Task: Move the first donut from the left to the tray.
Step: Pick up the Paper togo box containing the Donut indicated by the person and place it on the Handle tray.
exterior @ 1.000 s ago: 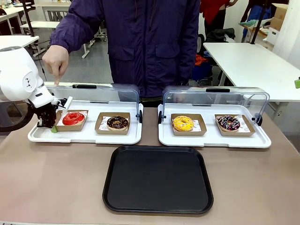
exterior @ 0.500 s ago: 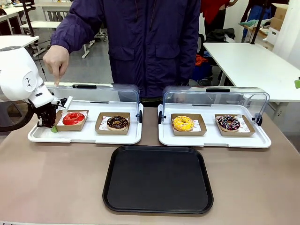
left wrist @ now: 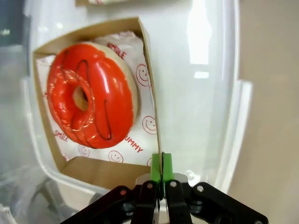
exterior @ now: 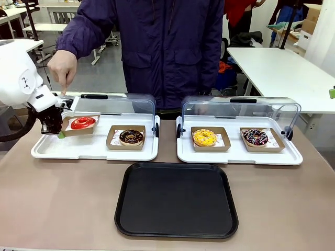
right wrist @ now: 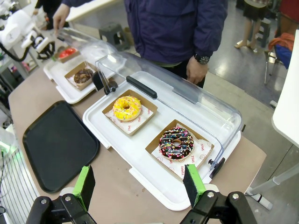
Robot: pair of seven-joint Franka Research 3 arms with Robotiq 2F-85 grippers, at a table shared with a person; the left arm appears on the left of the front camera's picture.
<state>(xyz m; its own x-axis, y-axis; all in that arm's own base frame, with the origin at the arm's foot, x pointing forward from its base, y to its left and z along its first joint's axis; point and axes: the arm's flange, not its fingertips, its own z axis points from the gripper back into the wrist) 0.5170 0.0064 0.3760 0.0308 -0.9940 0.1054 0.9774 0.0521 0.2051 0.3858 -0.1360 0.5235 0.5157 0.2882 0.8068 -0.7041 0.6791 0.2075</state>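
Brown matte counter [exterior: 63,198] in the foreground, evenly lit, with soft glare on its surface. Behind, a grey floor [exterior: 104,73] running back between white tables: one long white table [exterior: 277,73] at right on light metal legs, more white tables [exterior: 52,15] at far left. Cardboard boxes [exterior: 309,26] stacked at the upper right corner. A small grey stool [right wrist: 111,33] on the floor in the right wrist view.

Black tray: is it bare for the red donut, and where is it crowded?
The black tray is bare from rim to rim. The table strip between it and the two white display trays is narrow. Those are crowded with boxed donuts; the left gripper pinches the red donut's box there.
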